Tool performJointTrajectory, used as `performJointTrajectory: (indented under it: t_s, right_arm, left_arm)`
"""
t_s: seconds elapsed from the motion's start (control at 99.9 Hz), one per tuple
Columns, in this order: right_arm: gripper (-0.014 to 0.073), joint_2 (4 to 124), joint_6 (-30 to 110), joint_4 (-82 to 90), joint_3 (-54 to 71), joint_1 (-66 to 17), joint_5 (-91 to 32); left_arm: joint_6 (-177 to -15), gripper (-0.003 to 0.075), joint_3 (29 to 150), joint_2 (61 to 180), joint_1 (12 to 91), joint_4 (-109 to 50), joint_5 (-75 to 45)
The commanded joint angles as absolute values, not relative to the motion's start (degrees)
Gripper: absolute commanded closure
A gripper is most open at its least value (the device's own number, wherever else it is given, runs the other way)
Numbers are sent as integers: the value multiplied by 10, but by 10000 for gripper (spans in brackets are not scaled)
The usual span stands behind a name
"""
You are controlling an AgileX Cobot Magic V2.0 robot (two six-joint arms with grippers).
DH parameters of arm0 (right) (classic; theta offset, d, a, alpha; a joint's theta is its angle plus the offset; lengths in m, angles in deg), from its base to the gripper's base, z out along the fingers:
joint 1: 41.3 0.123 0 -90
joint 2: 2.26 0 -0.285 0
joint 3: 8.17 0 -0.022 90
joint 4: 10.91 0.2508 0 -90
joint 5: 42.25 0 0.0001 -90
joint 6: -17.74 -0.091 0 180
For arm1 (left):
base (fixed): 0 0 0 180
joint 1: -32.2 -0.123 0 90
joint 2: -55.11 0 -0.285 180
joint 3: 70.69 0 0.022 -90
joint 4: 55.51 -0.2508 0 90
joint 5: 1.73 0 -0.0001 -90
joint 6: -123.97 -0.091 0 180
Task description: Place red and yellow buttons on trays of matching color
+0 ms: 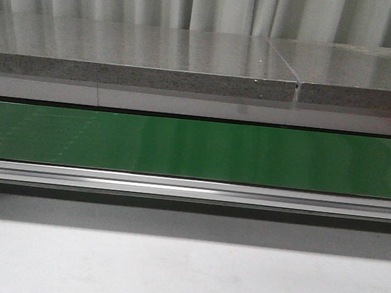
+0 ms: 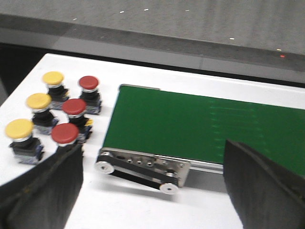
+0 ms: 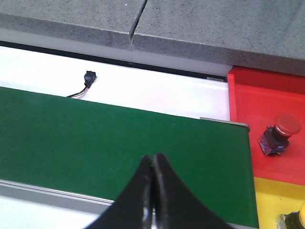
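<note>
Six buttons wait on the white table at one end of the green conveyor belt (image 2: 190, 126) — three yellow buttons (image 2: 39, 101) in one row, three red buttons (image 2: 75, 107) in the next, apparently sorted for easy picking. The left gripper (image 2: 152, 186) hangs above them, fingers spread wide. At the belt's other end, one red button (image 3: 281, 133) already sits in the red tray (image 3: 248, 95) beside the yellow tray (image 3: 269, 202); the right gripper (image 3: 152, 164) is pinched closed, empty. No readable writing shows anywhere.
</note>
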State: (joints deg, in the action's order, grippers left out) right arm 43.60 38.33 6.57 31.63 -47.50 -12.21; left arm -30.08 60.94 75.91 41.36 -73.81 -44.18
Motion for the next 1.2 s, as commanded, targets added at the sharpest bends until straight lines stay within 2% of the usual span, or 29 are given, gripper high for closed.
performJointTrajectory:
  t_s: [0.0,0.14,0.491,0.631,0.831,1.011,1.191]
  right_arm:
    - [662,433,388,71,301,-476,-163]
    - [662,433,388,71,301,-476,-163]
    - [662,433,388,71,301,-476,-163]
    - [662,433,388,71,301,-476,-162]
    - [662,433,388,71,301,-476,-162]
    - [662,433,388,71,301,-476,-162]
    - [662,433,388,71,301,-476,-162]
  left_arm:
    - [-193,123,640,812,418,-836,-401]
    - [-128,123,677,912,418,-882,-419]
    - [-117,123,811,1188,402,-888,-426]
    - [-129,123,847,1256,352,-862,-408]
    - [-253,123,856,1322,249,-714,-365]
    - [-317,123,856,1378,165,-660,-360]
    - [-393,123,856,1425,128,-574,-343]
